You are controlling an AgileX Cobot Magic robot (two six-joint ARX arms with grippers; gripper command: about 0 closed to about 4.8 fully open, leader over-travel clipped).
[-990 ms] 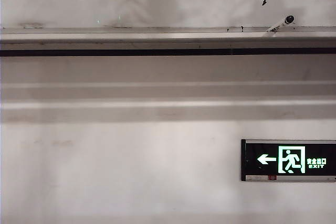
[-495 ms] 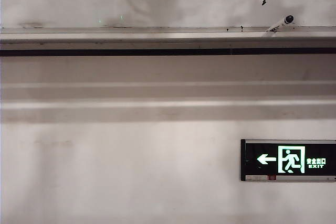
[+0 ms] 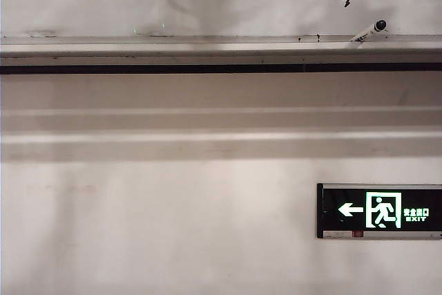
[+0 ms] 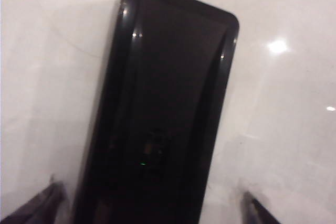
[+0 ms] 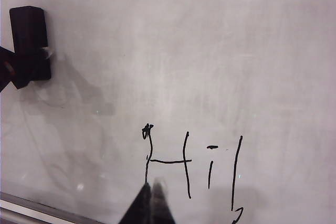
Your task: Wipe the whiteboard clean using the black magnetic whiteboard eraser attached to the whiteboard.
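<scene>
a: what's the surface like?
b: glossy whiteboard (image 5: 220, 66) with light glare spots on it. in the exterior view its grey tray rail (image 3: 207, 50) runs across, with a marker (image 3: 368, 31) lying on the rail, and a matte wall (image 3: 173, 226) with ledges below.

a: where's the left gripper (image 4: 152, 208)?
b: right up at the board. its two fingertips (image 4: 37, 208) stand wide apart at either side of the eraser (image 4: 163, 108), not closed on it. the eraser lies flat on the board between them, its near part running back past the tips out of view and its far end reaching away from the gripper.

a: and the right gripper (image 5: 149, 203)?
b: its fingers are together, holding nothing, and their tips sit just below the black marker strokes (image 5: 189, 166). the eraser (image 5: 29, 40) is well off to the side of it, farther up the board, with a bit of the left gripper (image 5: 10, 72) at it.

a: any writing?
b: the strokes read roughly "hi!" in thin black marker. farther off, on the wall, a black green-lit exit sign (image 3: 378, 211) shows an arrow, a running figure and "exit".
</scene>
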